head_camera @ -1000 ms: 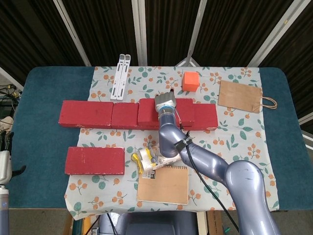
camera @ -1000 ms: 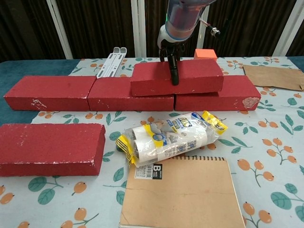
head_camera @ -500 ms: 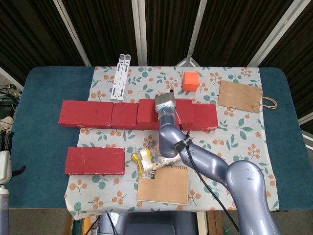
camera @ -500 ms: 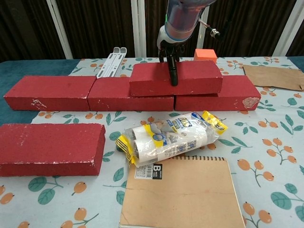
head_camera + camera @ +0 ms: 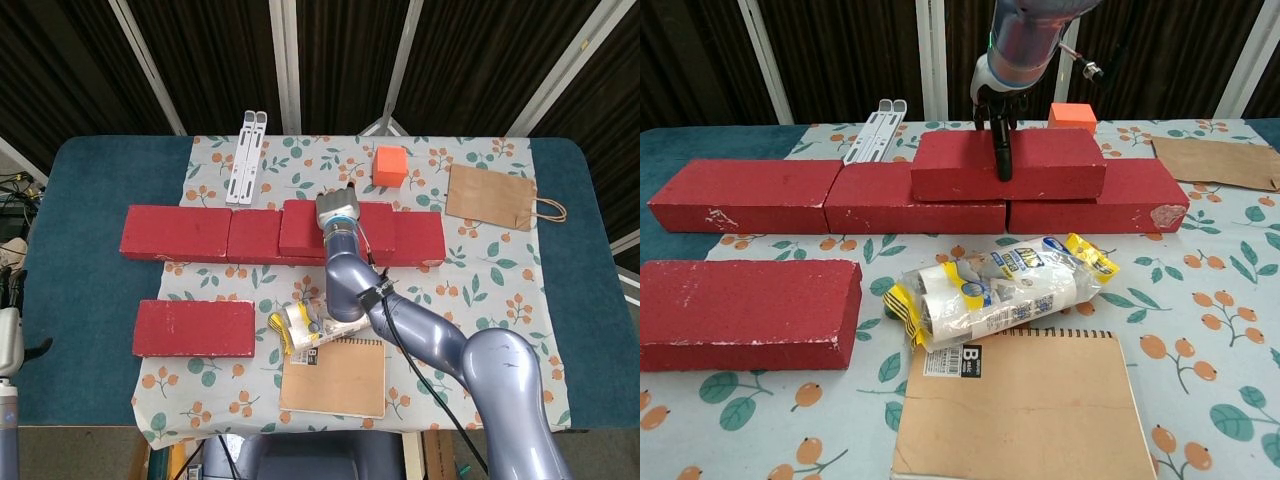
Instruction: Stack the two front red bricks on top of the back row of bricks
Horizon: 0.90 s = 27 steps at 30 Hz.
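Note:
Three red bricks form the back row (image 5: 745, 195) (image 5: 175, 233). A fourth red brick (image 5: 1040, 165) (image 5: 300, 228) lies on top of it, across the joint of the middle and right bricks. My right hand (image 5: 996, 120) grips this top brick from above, one dark finger (image 5: 1004, 155) running down its front face; in the head view the wrist (image 5: 338, 212) hides the hand. One more red brick (image 5: 745, 312) (image 5: 195, 327) lies alone at the front left. Only a part of my left arm (image 5: 6, 345) shows at the left edge, the hand unclear.
A wrapped pack of rolls (image 5: 995, 290) and a brown notebook (image 5: 1020, 405) lie at the front centre. Behind the bricks stand an orange cube (image 5: 1072, 115), a white folding stand (image 5: 872, 130) and a paper bag (image 5: 1220, 160). A floral cloth (image 5: 1220, 300) covers the table.
The top brick has slid slightly to the left along the back row, with my right hand still holding it. Nothing else moved.

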### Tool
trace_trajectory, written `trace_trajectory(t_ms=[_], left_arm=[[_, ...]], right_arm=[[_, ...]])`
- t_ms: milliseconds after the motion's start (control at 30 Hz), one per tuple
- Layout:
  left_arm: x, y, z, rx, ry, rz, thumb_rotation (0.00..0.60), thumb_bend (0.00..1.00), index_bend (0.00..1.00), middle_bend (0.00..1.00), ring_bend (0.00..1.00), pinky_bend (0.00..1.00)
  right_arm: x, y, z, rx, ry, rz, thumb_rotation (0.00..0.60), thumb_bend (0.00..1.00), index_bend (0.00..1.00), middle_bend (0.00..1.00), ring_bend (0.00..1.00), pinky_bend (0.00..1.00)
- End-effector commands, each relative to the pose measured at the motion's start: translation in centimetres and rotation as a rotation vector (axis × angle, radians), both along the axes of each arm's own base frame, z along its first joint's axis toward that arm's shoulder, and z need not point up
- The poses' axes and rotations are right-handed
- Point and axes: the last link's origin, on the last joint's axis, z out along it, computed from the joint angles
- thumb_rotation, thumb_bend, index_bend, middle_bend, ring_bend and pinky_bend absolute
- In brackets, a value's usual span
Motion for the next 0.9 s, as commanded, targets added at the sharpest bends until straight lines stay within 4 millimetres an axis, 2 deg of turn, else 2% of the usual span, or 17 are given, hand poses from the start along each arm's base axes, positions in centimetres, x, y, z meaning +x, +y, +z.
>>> trace_trajectory(t_ms=[33, 233, 600, 900], left_arm=[[0.02, 0.02, -0.03, 0.0, 0.001, 0.0, 0.6, 0.0, 0.05, 0.0, 0.0, 0.06], [0.0, 0.02, -0.05, 0.0, 0.004, 0.002, 0.6, 0.0, 0.05, 0.0, 0.0, 0.06], [0.0, -0.01, -0.02, 0.003, 0.004, 0.002, 0.6, 0.0, 0.05, 0.0, 0.0, 0.06], [0.01, -0.05, 0.03, 0.005, 0.003, 0.003, 0.6, 0.0, 0.05, 0.0, 0.0, 0.06]], right_arm=[[-0.09, -0.02, -0.08, 0.0, 0.003, -0.001, 0.6, 0.06, 0.11, 0.23, 0.13, 0.0], [-0.01, -0.03, -0.16, 0.003, -0.005, 0.003, 0.6, 0.06, 0.09, 0.2, 0.1, 0.0], [0.2, 0.03, 0.15, -0.004, -0.024, -0.002, 0.6, 0.06, 0.0, 0.08, 0.0, 0.0], [0.1, 0.09, 0.38, -0.005, -0.025, -0.008, 0.6, 0.06, 0.0, 0.07, 0.0, 0.0]])
